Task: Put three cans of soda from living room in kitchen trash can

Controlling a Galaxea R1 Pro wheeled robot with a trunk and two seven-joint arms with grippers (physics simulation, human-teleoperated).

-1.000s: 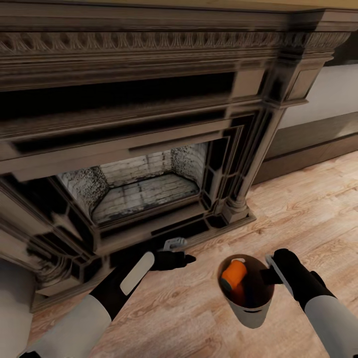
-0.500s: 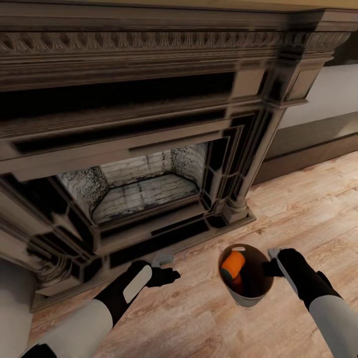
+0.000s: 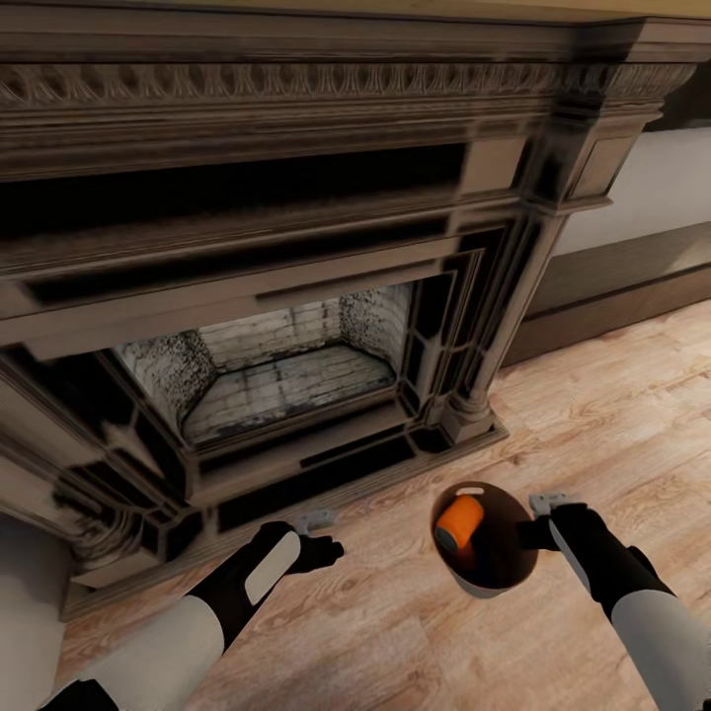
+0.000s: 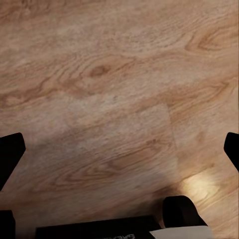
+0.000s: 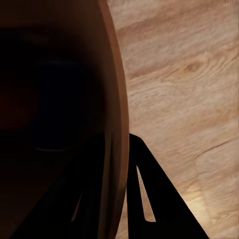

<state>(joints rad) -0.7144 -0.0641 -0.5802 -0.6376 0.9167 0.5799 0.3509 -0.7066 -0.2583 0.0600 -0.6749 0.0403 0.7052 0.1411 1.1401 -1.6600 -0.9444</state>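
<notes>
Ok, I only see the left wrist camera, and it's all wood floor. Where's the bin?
Observer: The trash can is by your other arm; the right gripper pinches its rim.
Operator: Is anything inside?
Observer: Yes, more than one soda can, an orange one lying tilted on top.
Operator: What's in front of us?
Observer: A dark carved fireplace, just beyond the open left gripper.

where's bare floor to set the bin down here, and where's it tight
Bare wood floor lies open right of the fireplace column, up to the dark baseboard. A second patch sits between the left gripper and the trash can. It is tight along the fireplace base by the left gripper, and where the right gripper grips the bin's rim.
</notes>
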